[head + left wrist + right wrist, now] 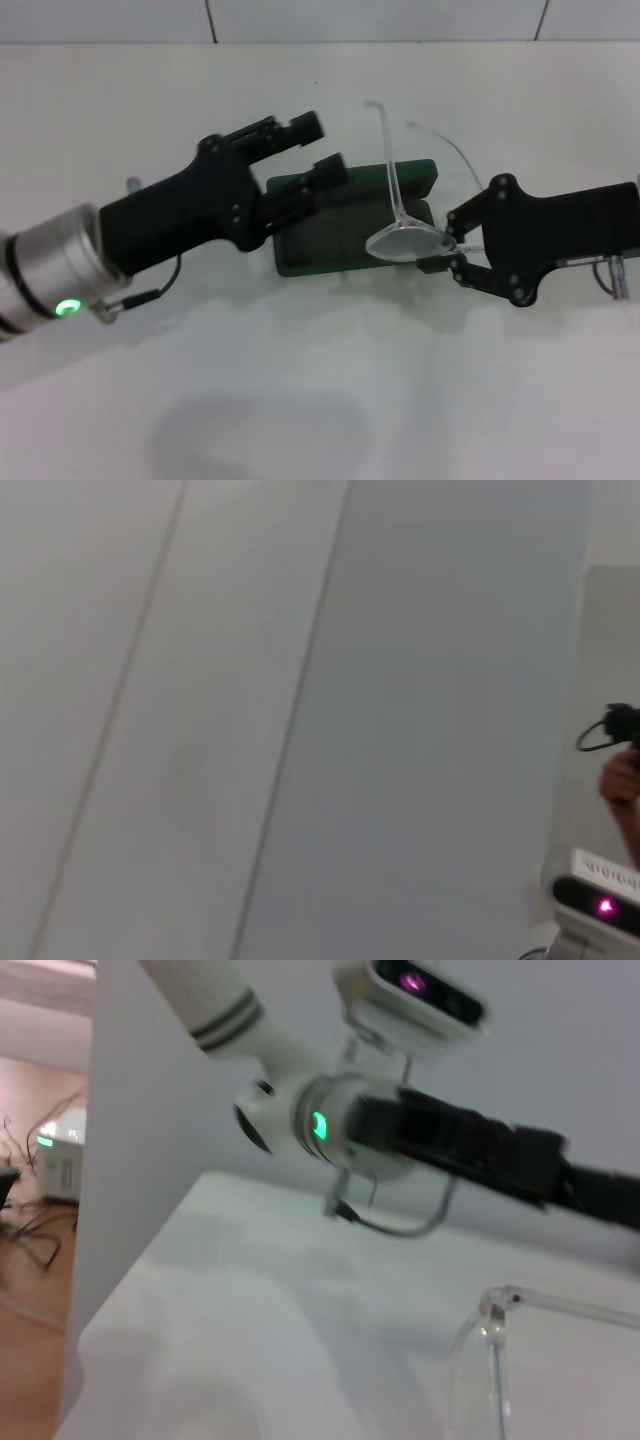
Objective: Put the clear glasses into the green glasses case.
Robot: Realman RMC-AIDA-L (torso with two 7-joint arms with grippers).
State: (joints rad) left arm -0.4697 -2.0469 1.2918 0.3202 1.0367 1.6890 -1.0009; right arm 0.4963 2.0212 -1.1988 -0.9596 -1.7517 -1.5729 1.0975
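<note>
White and bare, the bench (320,380) runs back to a pale tiled wall, and the green glasses case (345,235) lies open near its middle — lid flat on the far side, darker tray on the near side. From the robot's left, the left tool (305,150) reaches in at a slant; its two black fingers (290,128) are spread apart and grasp nothing, the nearer one lying over the left end of the case, though whether it touches cannot be told. From the right, the right tool (438,252) comes in raised well above the bench, its fingertips pinched on the clear glasses (405,238) at the lens end, over the right-hand part of the case tray. Held that way, the glasses stand tilted rather than flat: one clear arm rises away across the lid toward the wall, the other curves out to the right above the bench. The lens hangs clear of the tray. In the right wrist view, a clear hinge and arm of the glasses fill the near corner, with the left arm's silver wrist (335,1125) and its green light beyond — the left wrist view shows mostly pale wall.
</note>
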